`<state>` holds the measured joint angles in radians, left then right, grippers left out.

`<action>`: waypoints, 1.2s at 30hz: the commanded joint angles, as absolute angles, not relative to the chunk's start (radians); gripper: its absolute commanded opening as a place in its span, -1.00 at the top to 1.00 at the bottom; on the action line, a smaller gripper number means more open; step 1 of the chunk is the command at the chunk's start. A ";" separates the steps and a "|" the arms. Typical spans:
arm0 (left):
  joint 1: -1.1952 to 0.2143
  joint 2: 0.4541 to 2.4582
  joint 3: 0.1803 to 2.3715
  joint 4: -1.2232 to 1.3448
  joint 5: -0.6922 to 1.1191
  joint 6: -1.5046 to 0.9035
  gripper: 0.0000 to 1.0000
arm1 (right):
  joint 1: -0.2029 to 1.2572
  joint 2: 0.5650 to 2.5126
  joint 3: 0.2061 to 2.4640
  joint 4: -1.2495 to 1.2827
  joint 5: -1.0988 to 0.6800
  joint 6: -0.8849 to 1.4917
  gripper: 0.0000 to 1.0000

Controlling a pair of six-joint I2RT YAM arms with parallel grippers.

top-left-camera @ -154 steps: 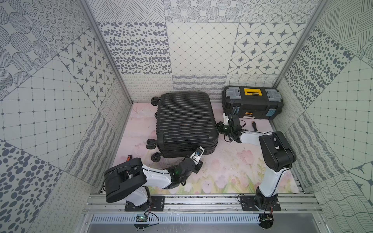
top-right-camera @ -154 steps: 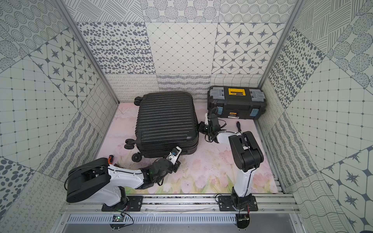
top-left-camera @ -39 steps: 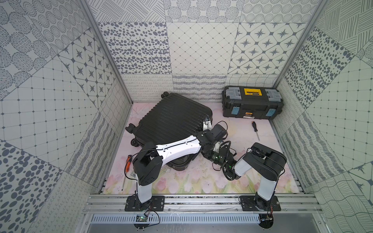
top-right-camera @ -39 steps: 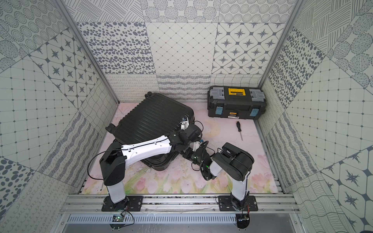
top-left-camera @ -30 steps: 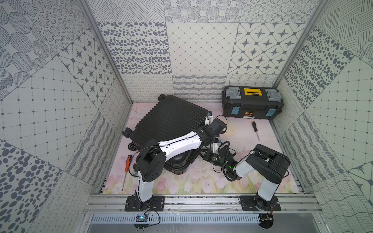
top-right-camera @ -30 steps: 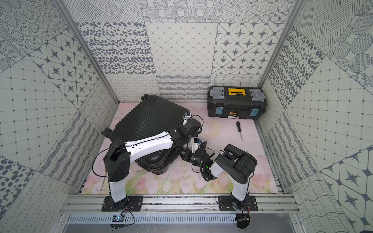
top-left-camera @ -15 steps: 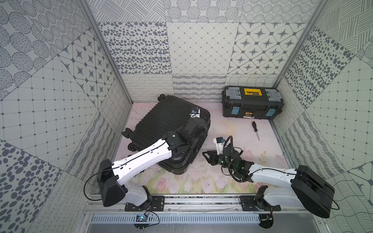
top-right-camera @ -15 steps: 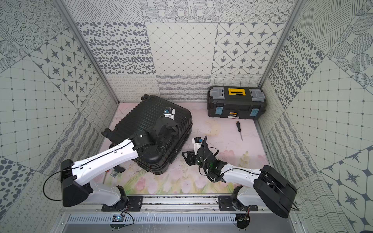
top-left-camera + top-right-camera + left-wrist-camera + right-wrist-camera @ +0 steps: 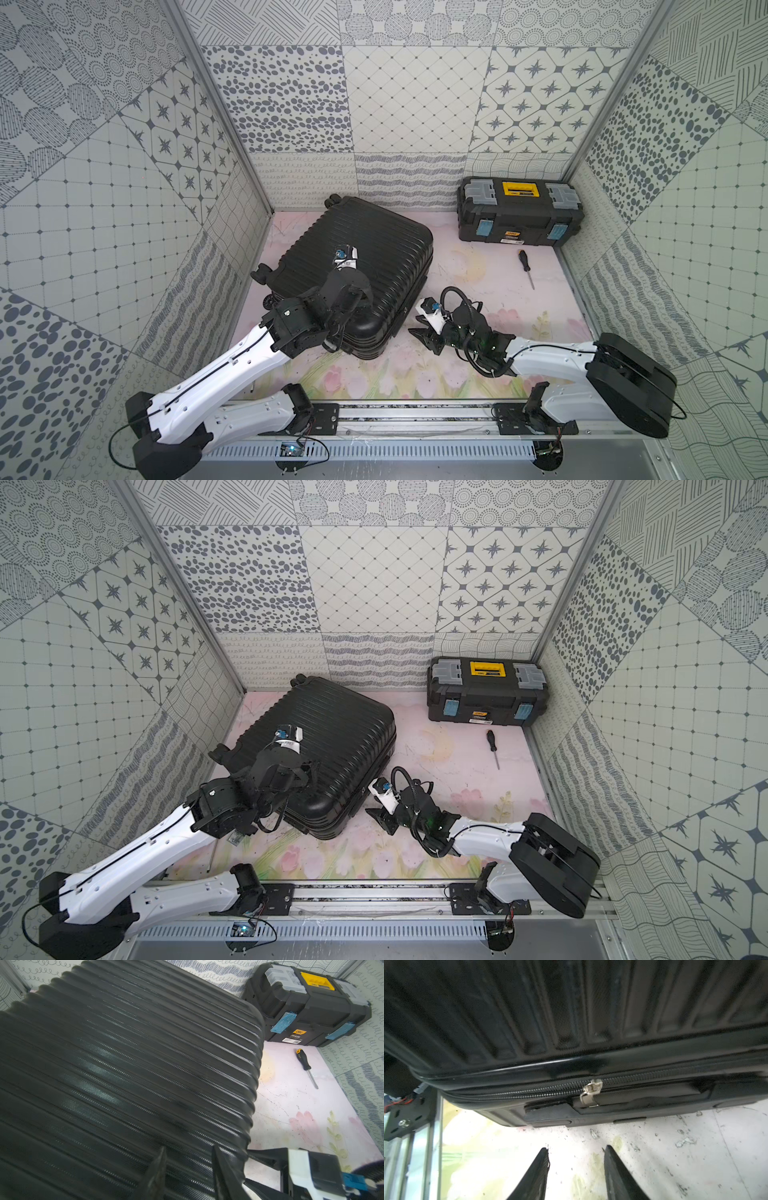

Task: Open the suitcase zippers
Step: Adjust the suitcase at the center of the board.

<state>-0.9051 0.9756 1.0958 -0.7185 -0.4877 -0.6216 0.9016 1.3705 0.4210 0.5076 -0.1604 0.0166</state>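
Rail [image 9: 415, 415]: runs along the 6 o'clock edge of the table [image 9: 478, 286]; both arms reach from it toward 12.
Right gripper [image 9: 576, 1148]: jaws apart with nothing between them, low over the table, at 3 o'clock of the near corner of the suitcase [image 9: 374, 249], facing its side seam.
Left gripper [image 9: 189, 1147]: jaws partly apart and empty, above the ribbed top shell by that corner; touching or hovering, cannot tell.
Suitcase: lies flat and skewed at 10 o'clock from table centre, its 2 shells shut together.
Zippers [image 9: 529, 1093]: track looks meshed on only the far side of 1 silver pull [image 9: 589, 1093], which hangs apart from the right gripper.
Screwdriver [image 9: 524, 266]: 2 o'clock, loose on the table.
Toolbox [image 9: 519, 212]: 1 o'clock, by the far wall, lid down.
Progress: as I judge it, a stretch is already unzipped; the pull has to be gripped and run round the seam, and any 2nd pull is out of sight.
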 commanded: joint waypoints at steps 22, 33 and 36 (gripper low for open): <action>-0.926 1.057 1.051 -0.694 -0.262 -0.766 0.12 | 0.849 1.543 0.535 0.724 -0.217 -0.060 1.00; -0.942 1.142 1.014 -0.867 -0.382 -0.833 0.11 | 0.722 1.454 0.604 0.554 -0.264 -0.005 1.00; -0.941 1.143 0.988 -0.886 -0.393 -0.838 0.14 | 0.683 1.441 0.625 0.487 -0.281 -0.020 1.00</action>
<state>-0.9409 1.1152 1.0485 -0.6487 -0.4541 -0.7818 0.7200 1.4883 0.5709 0.4732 -0.2764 -0.0216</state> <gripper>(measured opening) 0.432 0.048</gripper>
